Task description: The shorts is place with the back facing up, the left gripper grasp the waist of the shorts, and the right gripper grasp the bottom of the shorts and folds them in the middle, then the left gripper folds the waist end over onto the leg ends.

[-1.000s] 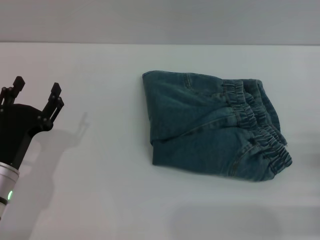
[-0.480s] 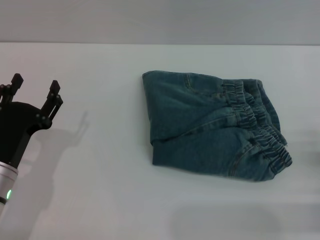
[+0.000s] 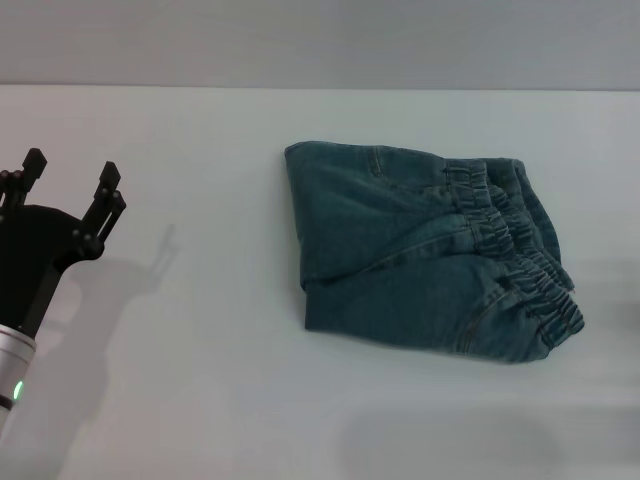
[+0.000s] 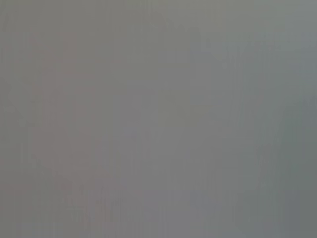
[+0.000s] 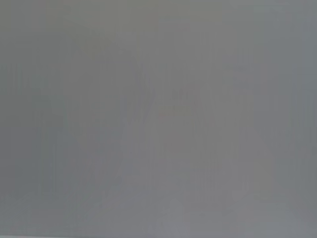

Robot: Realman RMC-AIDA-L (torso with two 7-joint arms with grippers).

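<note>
On table (image 3: pixel 220 380), unlabelled folded shorts (image 3: pixel 420 260)

We see a broad white table (image 3: pixel 250 400) under soft, even light, its far edge meeting a plain grey wall (image 3: pixel 320 40) behind.

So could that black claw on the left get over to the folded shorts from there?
Probably yes: the left gripper, open, has only bare table between it and the shorts.

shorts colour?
Faded blue denim; the shorts lie folded on the white table, seen best in the head view.
</note>
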